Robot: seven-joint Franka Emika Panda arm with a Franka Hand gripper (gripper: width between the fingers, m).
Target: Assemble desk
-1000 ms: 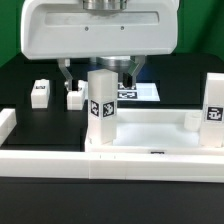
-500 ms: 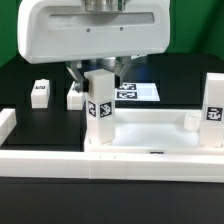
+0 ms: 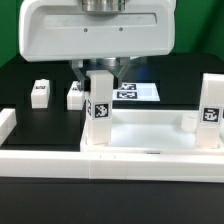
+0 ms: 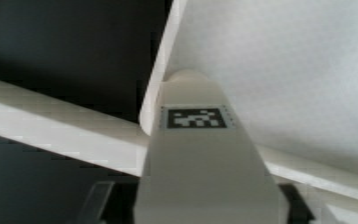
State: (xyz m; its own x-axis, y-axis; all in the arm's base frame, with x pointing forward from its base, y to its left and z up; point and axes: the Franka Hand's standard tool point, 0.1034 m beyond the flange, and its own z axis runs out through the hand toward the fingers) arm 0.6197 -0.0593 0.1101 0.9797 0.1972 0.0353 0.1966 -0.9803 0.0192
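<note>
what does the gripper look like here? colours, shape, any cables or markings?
Gripper: a wide, glossy white housing with rounded corners, under a grey metal wrist flange. The jaws are thin and grey, with dark tips. No cables or markings show in either view.

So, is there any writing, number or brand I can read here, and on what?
None: no words, numbers or brand names can be read anywhere.
There are only black-and-white square pattern tags, not text, on the upright leg, the leg at the exterior view's right, a loose leg and the marker board.

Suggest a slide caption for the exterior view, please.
Gripper straddles an upright leg at a corner of the tabletop; two spare legs wait behind.
</note>
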